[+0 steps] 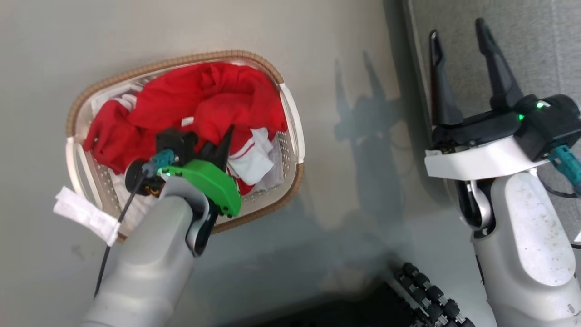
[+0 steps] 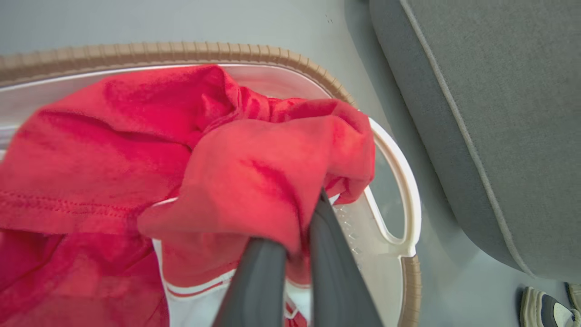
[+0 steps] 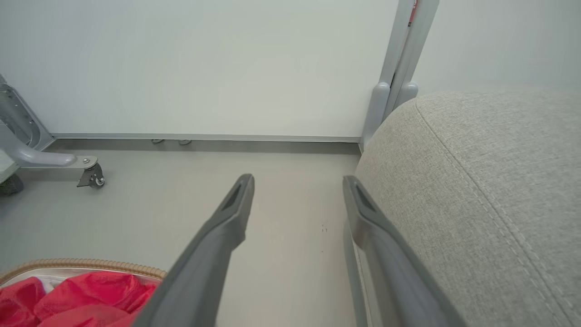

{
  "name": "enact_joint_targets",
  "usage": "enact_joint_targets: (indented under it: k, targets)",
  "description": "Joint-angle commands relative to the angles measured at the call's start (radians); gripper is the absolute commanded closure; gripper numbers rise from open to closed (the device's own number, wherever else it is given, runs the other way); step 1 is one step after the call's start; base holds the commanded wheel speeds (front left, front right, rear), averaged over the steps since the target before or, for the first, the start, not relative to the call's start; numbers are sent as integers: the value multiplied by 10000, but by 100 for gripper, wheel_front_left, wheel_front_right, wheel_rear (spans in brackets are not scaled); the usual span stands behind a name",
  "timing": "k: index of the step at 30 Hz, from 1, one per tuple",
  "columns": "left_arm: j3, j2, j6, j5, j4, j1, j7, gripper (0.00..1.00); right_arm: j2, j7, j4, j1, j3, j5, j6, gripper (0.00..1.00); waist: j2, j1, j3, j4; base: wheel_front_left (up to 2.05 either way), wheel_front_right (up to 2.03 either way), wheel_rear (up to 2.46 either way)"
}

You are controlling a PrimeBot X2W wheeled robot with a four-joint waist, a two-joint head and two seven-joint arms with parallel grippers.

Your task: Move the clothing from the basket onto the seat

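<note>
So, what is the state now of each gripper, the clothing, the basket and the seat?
left gripper, shut on a fold of the clothing
right gripper, open, holding nothing
clothing, crumpled, in the basket
basket, upright, full of clothing
seat, beside the basket, not touching it

Our left forearm (image 1: pixel 150 263) is smooth pale grey, capped by a bright green cover (image 1: pixel 213 181); at its 9 o'clock a teal plug (image 1: pixel 161 160) feeds a thin black cable (image 1: pixel 103 265). Our right forearm (image 1: pixel 531 236) is speckled with dark marks, with a white collar (image 1: pixel 476 162), black housing (image 1: pixel 551 125) lit green, and long dark tapering jaws.
</note>
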Motion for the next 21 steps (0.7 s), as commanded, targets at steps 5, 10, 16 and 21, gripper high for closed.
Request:
enact_joint_targets:
  k: [5,10,16,21]
  targets:
    - [224,202,-25,594,-880,1141,-7,100,-13,-17,574,473,143,39,-8,0,0,-1,-1933,208,0,0,0]
    - [592,148,-25,1025,-1661,2189,-7,100,-13,-17,1121,919,123,-13,-8,0,0,-1,-3178,444,0,0,0]
    - [1259,-88,-25,1335,-2529,3271,-7,100,-91,-17,1621,1753,293,-55,-8,0,0,-1,-4615,849,0,0,0]
    - [1501,-159,-25,1736,-3213,3912,-8,100,-181,-17,1915,2387,511,40,-7,0,0,-1,-5535,1178,0,0,0]
